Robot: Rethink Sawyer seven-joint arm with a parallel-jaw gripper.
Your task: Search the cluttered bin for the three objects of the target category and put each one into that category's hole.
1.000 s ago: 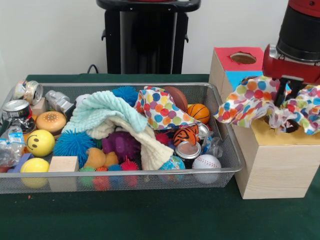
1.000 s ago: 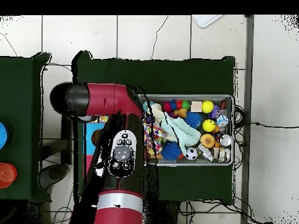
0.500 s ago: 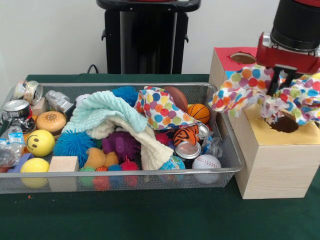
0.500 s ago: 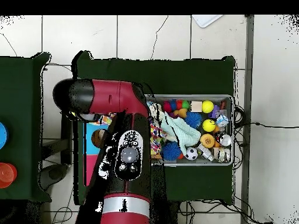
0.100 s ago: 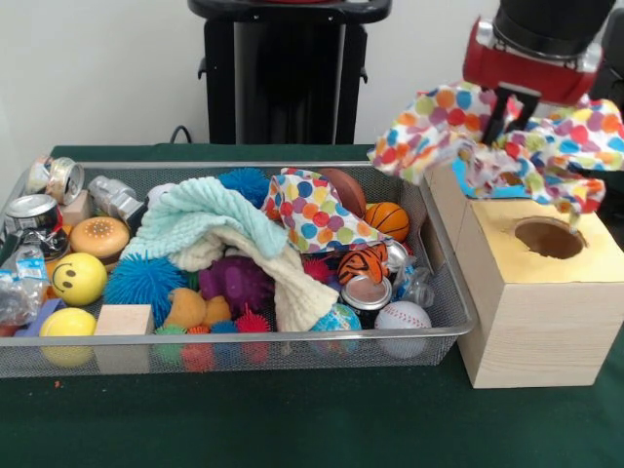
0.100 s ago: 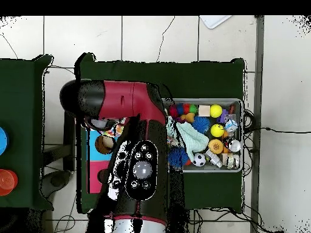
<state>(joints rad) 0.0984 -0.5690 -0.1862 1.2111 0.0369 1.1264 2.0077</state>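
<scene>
In the front view my gripper [image 5: 504, 115] hangs at the upper right, shut on a polka-dot cloth [image 5: 439, 127]. The cloth droops to both sides, above the wooden box [image 5: 526, 322] and clear of it. The round hole [image 5: 550, 237] in the box's yellow top is uncovered, below and right of the cloth. A second polka-dot cloth [image 5: 312, 216] lies in the wire bin [image 5: 244, 338], next to a mint towel [image 5: 205, 213] and a cream cloth [image 5: 288, 283]. In the overhead view my arm [image 6: 143, 167] hides the gripper and the held cloth.
The bin also holds spiky balls, a smiley ball [image 5: 78, 278], a baseball [image 5: 402, 316], small basketballs [image 5: 387, 220], crushed cans [image 5: 34, 213] and a wooden block [image 5: 123, 320]. The box stands just right of the bin. Overhead, the box's blue panel [image 6: 96, 148] shows beside the arm.
My gripper has risen and shifted left in the front view, lifting the polka-dot cloth off the box top. The yellow hole, covered before, now shows.
</scene>
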